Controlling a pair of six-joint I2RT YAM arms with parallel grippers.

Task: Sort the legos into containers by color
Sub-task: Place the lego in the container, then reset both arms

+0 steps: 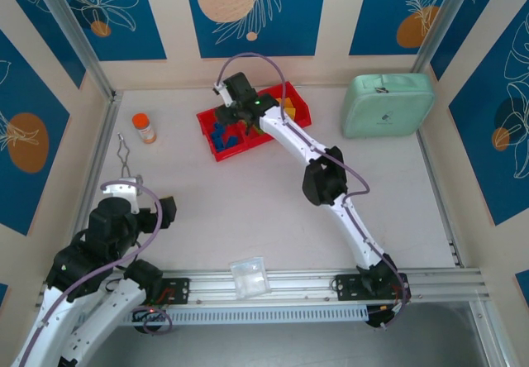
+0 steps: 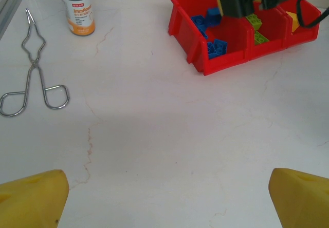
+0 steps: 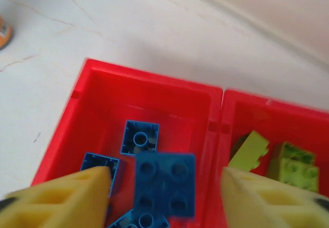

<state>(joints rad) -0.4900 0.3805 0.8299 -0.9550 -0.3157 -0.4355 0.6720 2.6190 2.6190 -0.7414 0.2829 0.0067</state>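
Observation:
The red tray (image 1: 208,121) stands at the back centre of the table. My right gripper (image 1: 235,107) hovers over its left compartment. In the right wrist view this gripper (image 3: 163,176) is open, and a blurred blue lego (image 3: 169,192) lies loose between the fingers, touching neither. Other blue legos (image 3: 140,138) lie below it, and green legos (image 3: 295,166) sit in the middle compartment. The left wrist view shows the tray (image 2: 205,66) with blue legos (image 2: 216,47), green legos (image 2: 259,37) and a yellow one (image 2: 293,21). My left gripper (image 2: 167,202) is open over bare table, near its base (image 1: 165,210).
An orange-capped bottle (image 1: 145,127) and metal tongs (image 1: 126,156) lie at the left. A mint-green case (image 1: 388,104) sits at the back right. A small clear plastic box (image 1: 250,277) rests on the front rail.

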